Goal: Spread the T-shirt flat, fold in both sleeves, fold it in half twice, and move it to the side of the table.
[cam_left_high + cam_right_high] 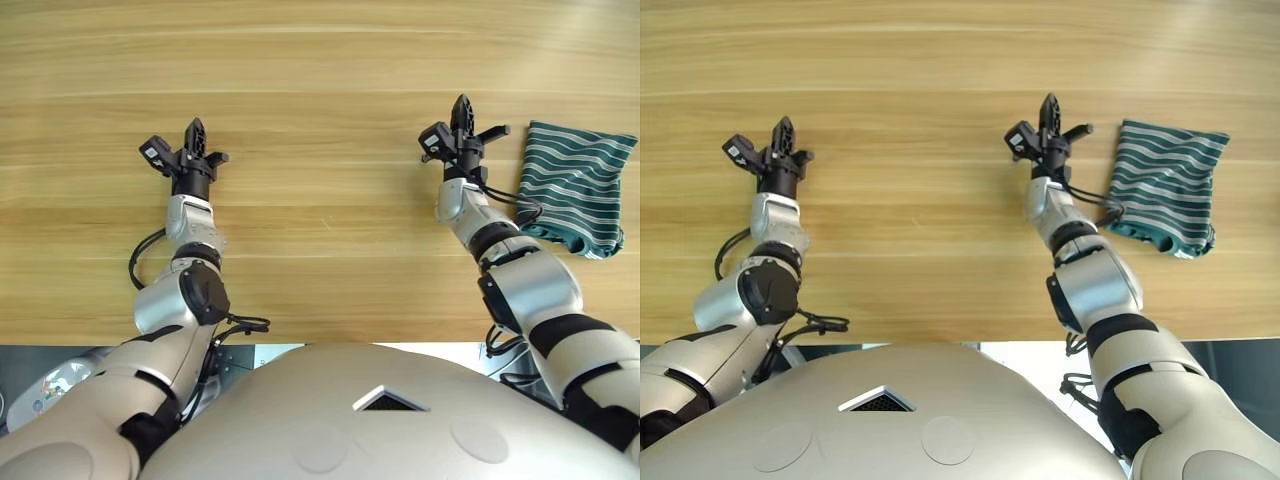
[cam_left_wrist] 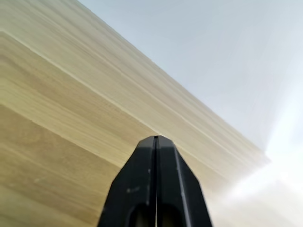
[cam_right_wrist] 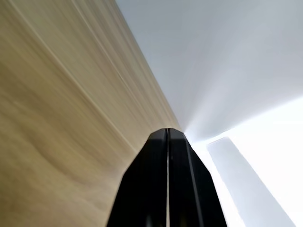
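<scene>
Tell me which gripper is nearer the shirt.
The right gripper, just beside the shirt; the left gripper is far across the table.

table (image 1: pixel 320 60): light wood, grain running left to right, fills the upper two thirds of both eye views
wall (image 2: pixel 227 56): plain, pale, beyond the table's far edge
glare (image 2: pixel 279 156): bright white, lower right of the left wrist view
floor (image 1: pixel 1240 360): dark, below the table's near edge

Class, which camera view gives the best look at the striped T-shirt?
The right eye view: the folded striped T-shirt lies whole in frame, with table showing all around it. The left eye view has it too, but hard against the picture's right edge. Both wrist views look along the table.
</scene>
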